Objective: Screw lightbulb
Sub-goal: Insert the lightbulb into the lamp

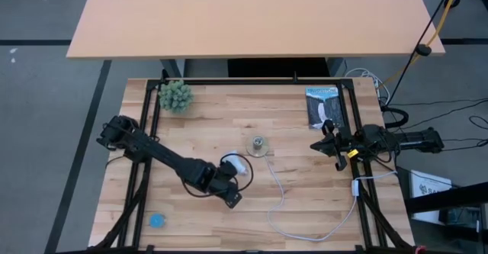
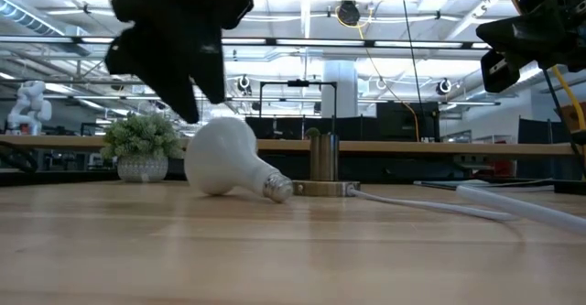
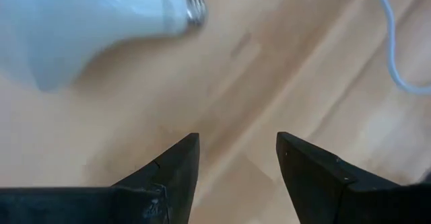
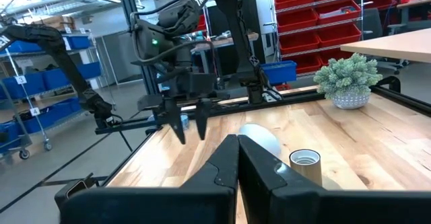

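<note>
Lightbulb (image 2: 227, 157) lies on desk (image 2: 293, 250) beside socket (image 2: 322, 163); left end effector (image 3: 237, 158) open, probably hovering just above it; right end effector (image 4: 237, 158) closed, well apart.

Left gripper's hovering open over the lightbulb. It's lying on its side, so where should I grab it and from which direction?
Judging by its pose, bring the left gripper straight down and close across the tapering neck of the lightbulb, just behind the screw base. The round dome looks too wide and slippery. The base points toward the front right.

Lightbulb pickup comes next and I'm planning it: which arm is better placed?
Left. Its gripper hovers open beside the lightbulb lying on the table; the right gripper waits shut near the table's right edge.
</note>
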Robot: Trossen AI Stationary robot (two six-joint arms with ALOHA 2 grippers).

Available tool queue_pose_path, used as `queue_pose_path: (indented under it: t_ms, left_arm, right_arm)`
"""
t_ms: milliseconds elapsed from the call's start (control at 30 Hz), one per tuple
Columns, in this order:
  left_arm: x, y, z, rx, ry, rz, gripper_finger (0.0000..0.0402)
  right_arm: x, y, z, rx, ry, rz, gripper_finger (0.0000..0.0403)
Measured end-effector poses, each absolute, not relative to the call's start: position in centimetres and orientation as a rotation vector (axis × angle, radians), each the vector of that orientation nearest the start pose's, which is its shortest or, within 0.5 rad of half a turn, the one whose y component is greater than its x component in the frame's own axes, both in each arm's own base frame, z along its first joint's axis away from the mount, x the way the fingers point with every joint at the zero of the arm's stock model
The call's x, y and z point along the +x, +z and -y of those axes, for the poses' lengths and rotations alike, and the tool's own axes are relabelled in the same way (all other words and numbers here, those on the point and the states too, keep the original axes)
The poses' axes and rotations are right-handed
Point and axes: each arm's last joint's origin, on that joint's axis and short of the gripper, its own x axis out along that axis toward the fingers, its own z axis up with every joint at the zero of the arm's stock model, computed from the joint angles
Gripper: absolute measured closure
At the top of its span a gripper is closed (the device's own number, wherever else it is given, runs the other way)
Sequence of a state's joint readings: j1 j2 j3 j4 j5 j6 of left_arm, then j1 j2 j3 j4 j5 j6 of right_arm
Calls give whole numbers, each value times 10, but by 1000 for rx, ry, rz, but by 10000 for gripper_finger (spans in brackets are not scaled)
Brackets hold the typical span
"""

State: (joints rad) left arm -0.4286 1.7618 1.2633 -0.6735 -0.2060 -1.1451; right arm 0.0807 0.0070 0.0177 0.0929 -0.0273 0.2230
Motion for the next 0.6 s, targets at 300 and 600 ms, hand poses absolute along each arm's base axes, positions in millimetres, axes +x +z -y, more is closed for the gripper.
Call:
queue_pose_path:
  t_ms: [300, 600]
  left_arm:
    - [334, 210, 108, -519, 432, -1055, 200]
    - [340, 198, 56, -440, 487, -1082, 200]
  right_arm:
    - [96, 178, -9, 225, 119, 91, 403]
    - [96, 178, -9, 225, 119, 91, 403]
